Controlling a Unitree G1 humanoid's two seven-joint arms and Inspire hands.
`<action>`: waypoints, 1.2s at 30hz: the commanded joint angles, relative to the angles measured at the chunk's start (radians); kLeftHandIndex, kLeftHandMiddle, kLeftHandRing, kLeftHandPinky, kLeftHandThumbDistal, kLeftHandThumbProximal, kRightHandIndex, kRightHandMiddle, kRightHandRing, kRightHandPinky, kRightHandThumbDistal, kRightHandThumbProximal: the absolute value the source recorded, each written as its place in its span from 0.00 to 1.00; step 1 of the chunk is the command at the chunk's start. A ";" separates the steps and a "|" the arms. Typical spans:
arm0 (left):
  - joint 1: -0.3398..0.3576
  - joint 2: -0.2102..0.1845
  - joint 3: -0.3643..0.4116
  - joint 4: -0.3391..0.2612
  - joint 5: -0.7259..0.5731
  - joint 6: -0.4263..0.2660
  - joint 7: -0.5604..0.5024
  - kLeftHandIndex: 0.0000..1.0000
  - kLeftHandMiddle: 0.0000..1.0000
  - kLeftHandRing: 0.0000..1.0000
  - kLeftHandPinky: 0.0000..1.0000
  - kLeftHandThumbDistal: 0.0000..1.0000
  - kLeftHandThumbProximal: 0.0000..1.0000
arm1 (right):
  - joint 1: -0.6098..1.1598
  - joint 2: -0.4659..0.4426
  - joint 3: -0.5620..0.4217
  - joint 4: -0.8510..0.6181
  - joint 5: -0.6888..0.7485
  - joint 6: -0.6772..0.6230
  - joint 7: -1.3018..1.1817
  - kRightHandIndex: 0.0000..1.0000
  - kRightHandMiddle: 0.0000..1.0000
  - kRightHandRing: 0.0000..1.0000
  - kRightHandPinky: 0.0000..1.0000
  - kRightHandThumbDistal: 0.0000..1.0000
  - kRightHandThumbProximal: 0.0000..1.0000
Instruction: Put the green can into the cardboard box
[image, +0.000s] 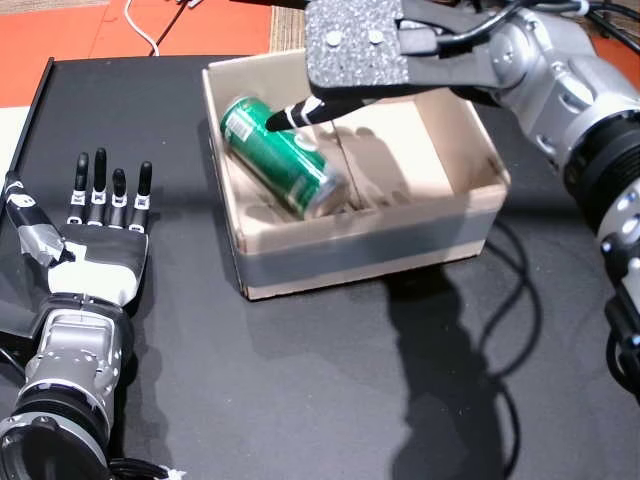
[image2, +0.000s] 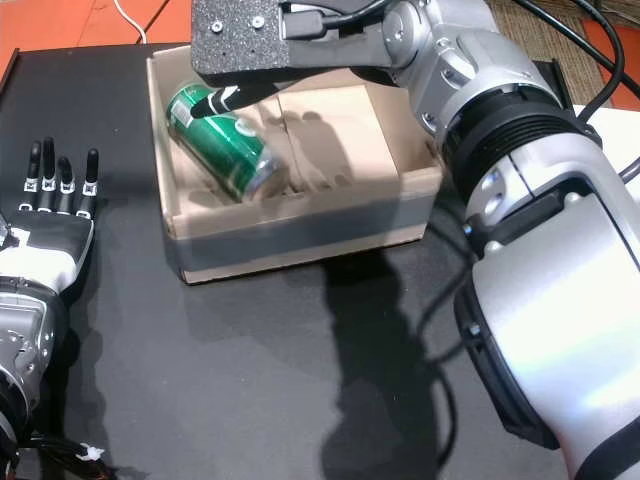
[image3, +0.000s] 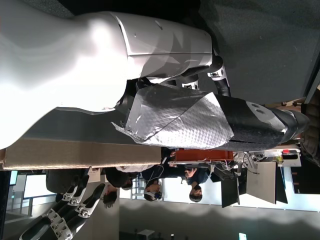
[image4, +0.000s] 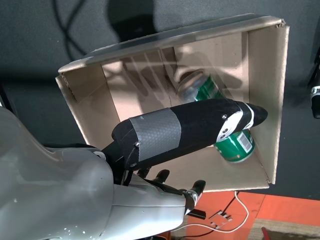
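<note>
The green can (image: 280, 155) (image2: 225, 150) lies on its side inside the cardboard box (image: 360, 250) (image2: 300, 240), in the box's left part, leaning toward the left wall. My right hand (image: 360, 45) (image2: 250, 35) hovers over the box's back edge, open, its black thumb tip just above the can's top end. In the right wrist view the thumb (image4: 185, 130) stretches across in front of the can (image4: 235, 145), which rests on the box floor (image4: 150, 85). My left hand (image: 100, 230) (image2: 50, 220) hovers over the black table, open, left of the box.
Shadows of cables (image: 500, 300) trail over the table right of the box. A white cable (image: 140, 25) lies on the orange floor beyond the table's far edge. The left wrist view shows my left hand (image3: 185, 117) and people (image3: 192, 182) far off in the room.
</note>
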 joint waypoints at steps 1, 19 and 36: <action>0.027 -0.010 0.008 0.010 -0.003 -0.006 0.019 0.54 0.26 0.41 0.77 0.86 0.88 | -0.008 -0.004 -0.004 -0.002 0.009 0.000 0.004 0.89 0.92 0.95 0.95 1.00 0.79; 0.029 0.002 0.017 0.010 -0.001 0.007 0.006 0.56 0.29 0.43 0.76 0.81 0.89 | 0.000 -0.039 0.003 -0.025 -0.005 -0.114 -0.257 0.75 0.85 0.91 0.97 0.87 0.69; 0.028 0.016 0.014 0.011 0.005 0.010 0.008 0.52 0.29 0.44 0.78 0.81 0.91 | 0.122 -0.149 0.002 -0.095 -0.014 -0.405 -0.980 0.77 0.85 0.92 0.99 0.95 0.68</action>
